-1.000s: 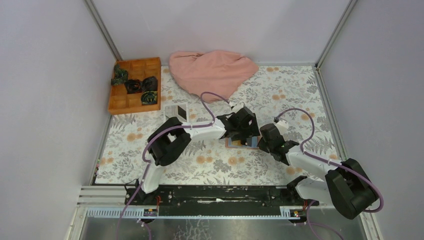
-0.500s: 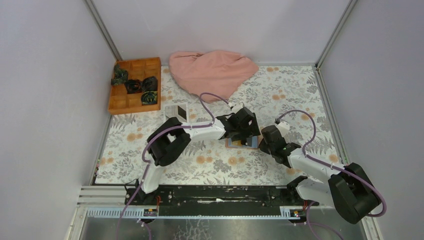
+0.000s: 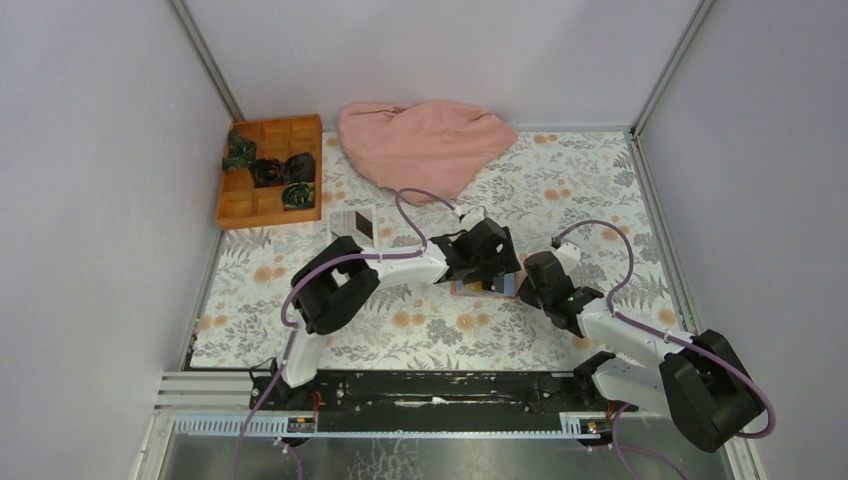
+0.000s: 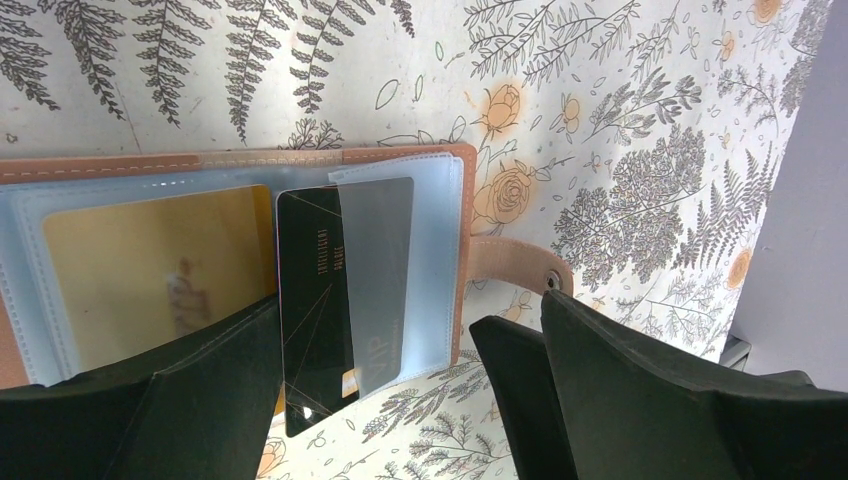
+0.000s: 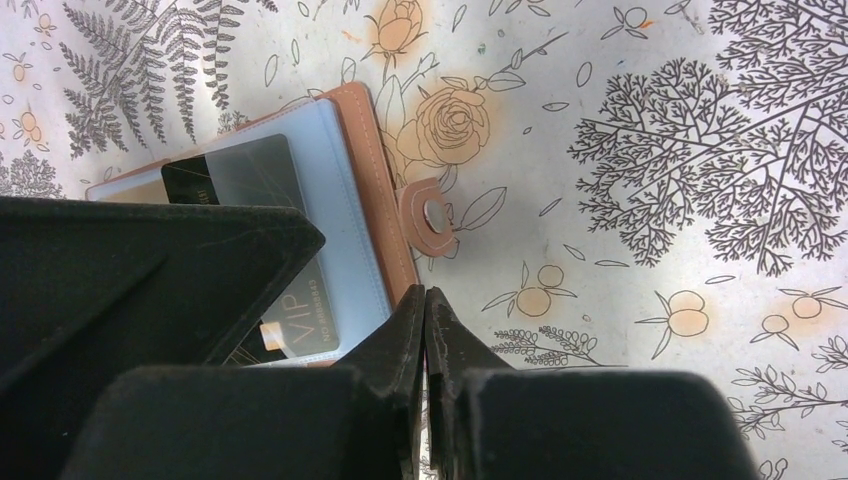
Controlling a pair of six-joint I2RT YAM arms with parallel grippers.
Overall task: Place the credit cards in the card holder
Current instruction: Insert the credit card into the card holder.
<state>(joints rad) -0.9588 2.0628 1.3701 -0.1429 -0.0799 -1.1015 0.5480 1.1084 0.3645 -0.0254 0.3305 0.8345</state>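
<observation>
- At mid-table (image 3: 400, 330), between the two arms: card holder (image 3: 483, 287), spread open with sleeves up, probably for sliding cards in flat.
- Keeps a gold card (image 4: 150, 260) mostly inside one clear sleeve; takes the black card (image 4: 315, 300) only partway, inner side poking out past the sleeve.
- Left gripper (image 4: 395, 340): fingers apart, straddling the black card's half of the holder, clamped on nothing. Seems placed to steady the page or nudge the card home.
- Right gripper (image 5: 426, 320): fingers pressed together with nothing visible between, tip just beside the holder's edge near the snap strap (image 5: 432, 215). Looks set for pushing, not pinching.
- From above: only both wrists crowding the holder, cards partly hidden.
- From the left wrist: gold card, and depth of the black card in its sleeve.
- From the right wrist: closed fingertips and "VIP" lettering on the black card.
</observation>
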